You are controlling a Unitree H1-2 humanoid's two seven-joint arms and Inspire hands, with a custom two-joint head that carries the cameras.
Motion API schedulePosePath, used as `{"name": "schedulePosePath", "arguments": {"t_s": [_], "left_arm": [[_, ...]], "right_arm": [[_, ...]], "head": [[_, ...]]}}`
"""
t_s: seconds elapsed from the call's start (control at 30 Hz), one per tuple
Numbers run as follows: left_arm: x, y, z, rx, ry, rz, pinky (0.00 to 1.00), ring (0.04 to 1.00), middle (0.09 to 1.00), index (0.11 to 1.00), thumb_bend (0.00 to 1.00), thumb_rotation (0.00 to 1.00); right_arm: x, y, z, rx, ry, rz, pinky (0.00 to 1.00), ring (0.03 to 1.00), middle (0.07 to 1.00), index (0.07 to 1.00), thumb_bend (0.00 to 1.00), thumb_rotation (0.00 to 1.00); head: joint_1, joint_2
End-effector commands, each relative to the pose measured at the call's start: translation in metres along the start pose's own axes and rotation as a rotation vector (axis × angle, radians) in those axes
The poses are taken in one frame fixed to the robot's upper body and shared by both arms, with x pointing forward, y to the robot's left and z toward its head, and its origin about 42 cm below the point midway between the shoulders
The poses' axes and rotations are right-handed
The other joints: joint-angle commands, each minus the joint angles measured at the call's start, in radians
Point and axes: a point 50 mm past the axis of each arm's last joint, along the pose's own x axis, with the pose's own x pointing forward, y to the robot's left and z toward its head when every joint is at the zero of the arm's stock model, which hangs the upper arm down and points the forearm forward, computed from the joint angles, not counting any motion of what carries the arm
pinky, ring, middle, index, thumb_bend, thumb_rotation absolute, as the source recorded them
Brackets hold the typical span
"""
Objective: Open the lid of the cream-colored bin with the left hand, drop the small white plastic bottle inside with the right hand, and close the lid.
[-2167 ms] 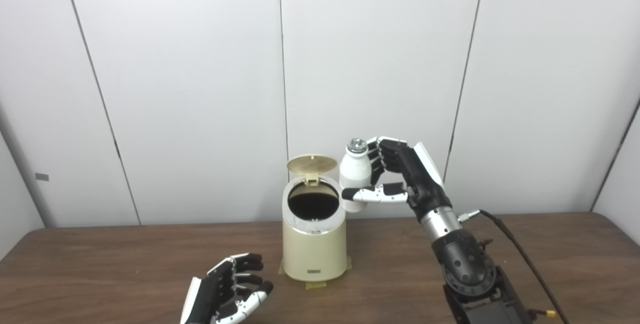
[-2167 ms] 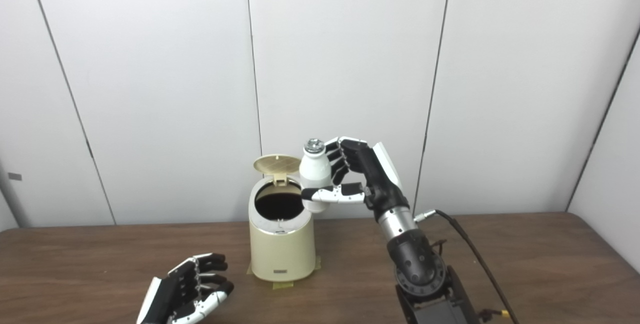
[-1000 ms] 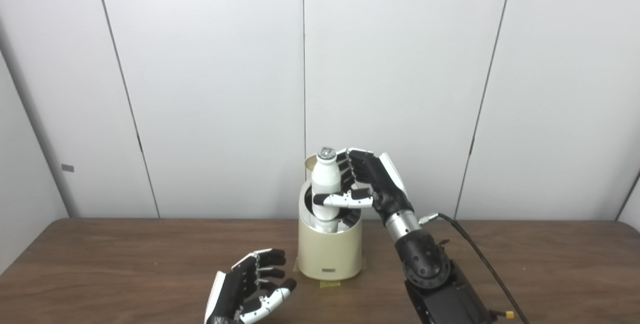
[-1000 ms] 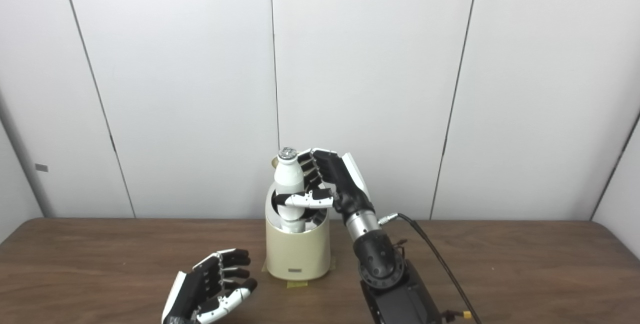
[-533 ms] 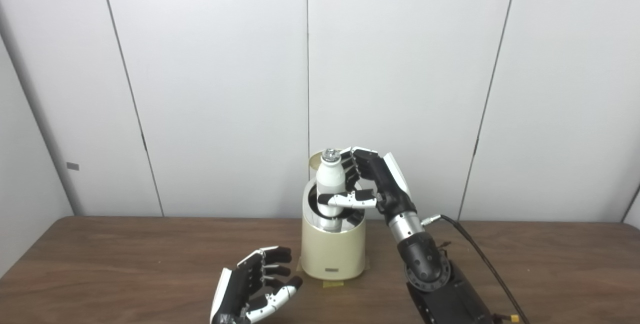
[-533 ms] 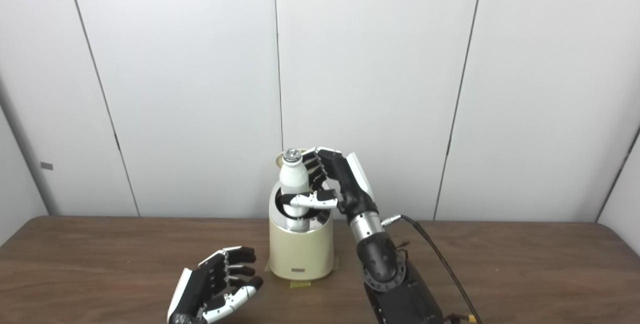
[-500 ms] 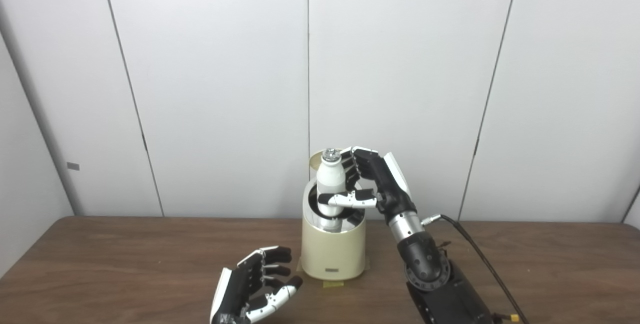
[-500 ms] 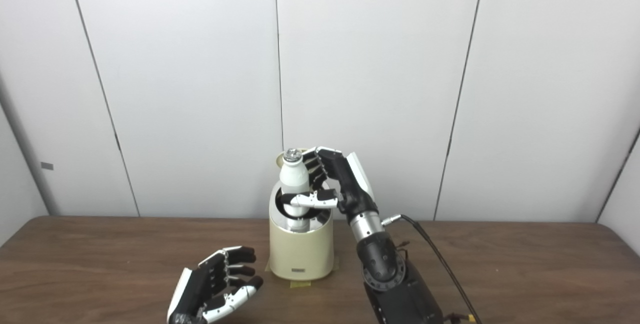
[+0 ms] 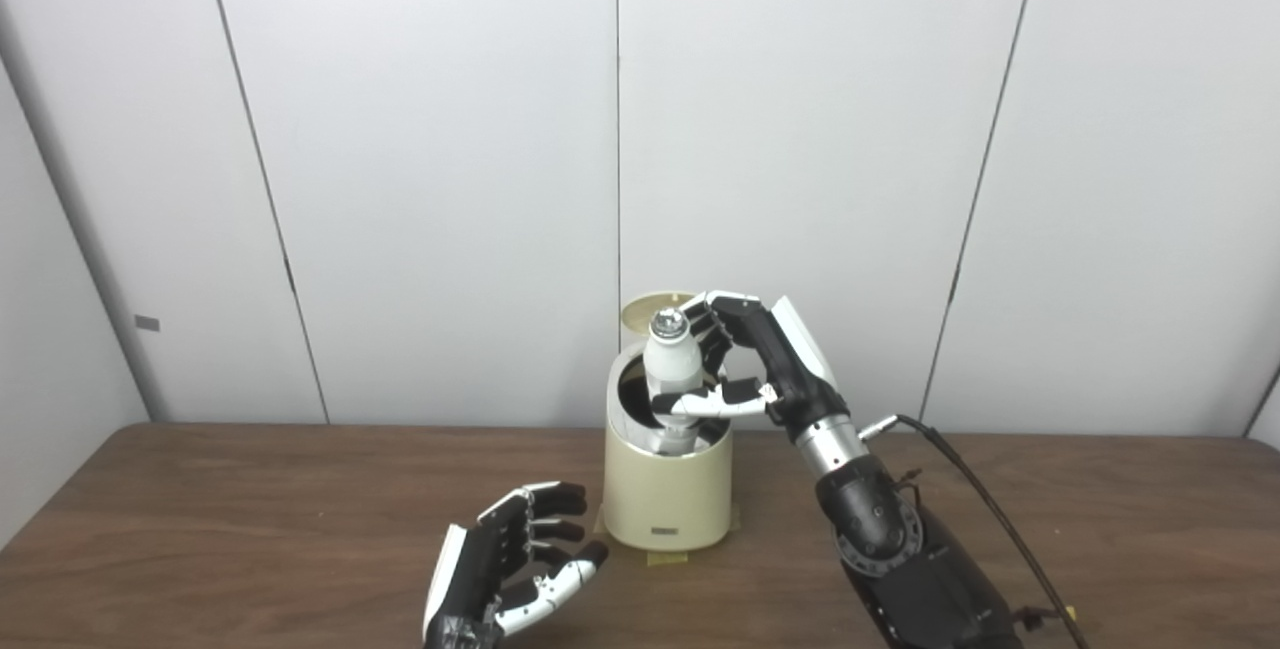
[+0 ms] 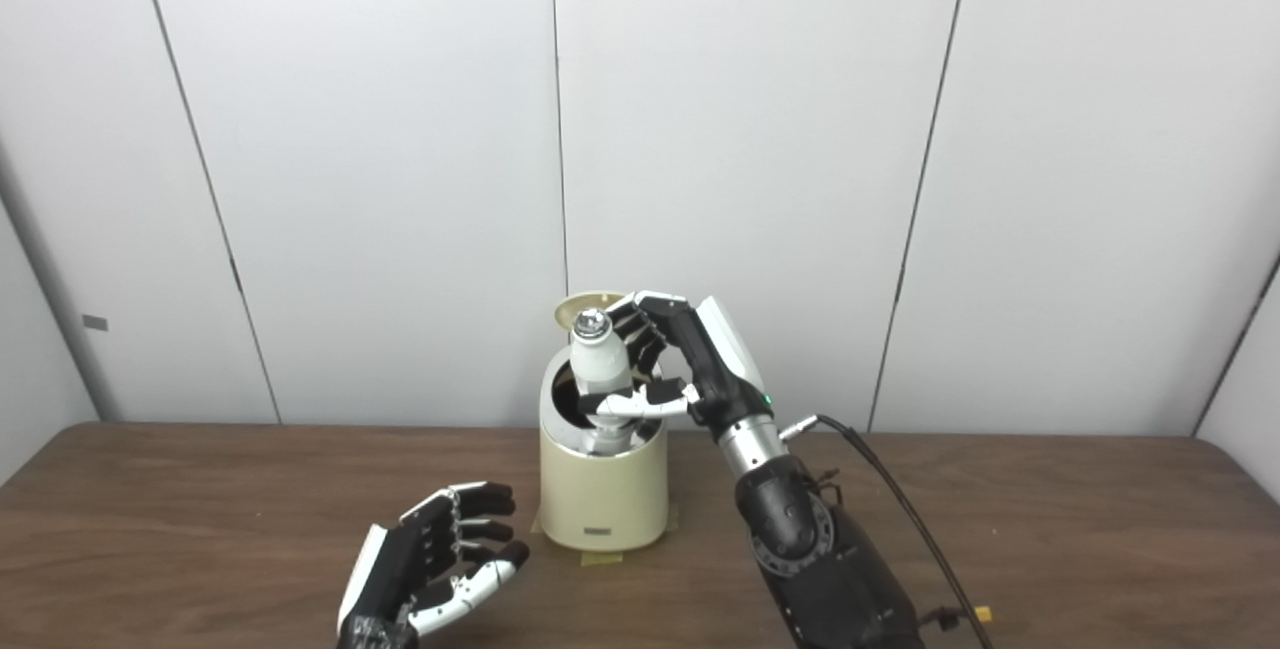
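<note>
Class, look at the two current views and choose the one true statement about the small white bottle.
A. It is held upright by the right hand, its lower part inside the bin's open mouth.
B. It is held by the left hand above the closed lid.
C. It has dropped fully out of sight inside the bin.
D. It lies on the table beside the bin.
A: the bottle stands upright in the right hand, its base below the rim of the bin, whose lid is raised behind.

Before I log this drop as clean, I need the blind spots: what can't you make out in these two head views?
- Bottle bottom: hidden below the bin rim in both views, so resting or hanging is unclear.
- Lid: mostly behind the bottle and the right hand.
- Bin's small front label: too small to read.
- Left hand: wrist cut off by the bottom edge.
</note>
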Motion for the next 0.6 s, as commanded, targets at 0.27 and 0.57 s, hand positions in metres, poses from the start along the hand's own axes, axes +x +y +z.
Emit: {"name": "schedulePosePath", "arguments": {"t_s": [0.27,0.57], "left_arm": [[0.009,-0.001,0.02,0.004,-0.071,0.0,0.55,0.634,0.69,0.695,0.61,0.08],[0.009,-0.001,0.02,0.011,-0.063,-0.004,0.55,0.634,0.688,0.695,0.61,0.08]], "right_arm": [[0.017,-0.027,0.012,-0.089,-0.1,0.021,0.39,0.431,0.492,0.5,0.5,0.0],[0.011,-0.028,0.008,-0.14,-0.035,0.119,0.38,0.461,0.662,0.497,0.51,0.0]], "head": [[0.001,0.009],[0.0,0.015]]}}
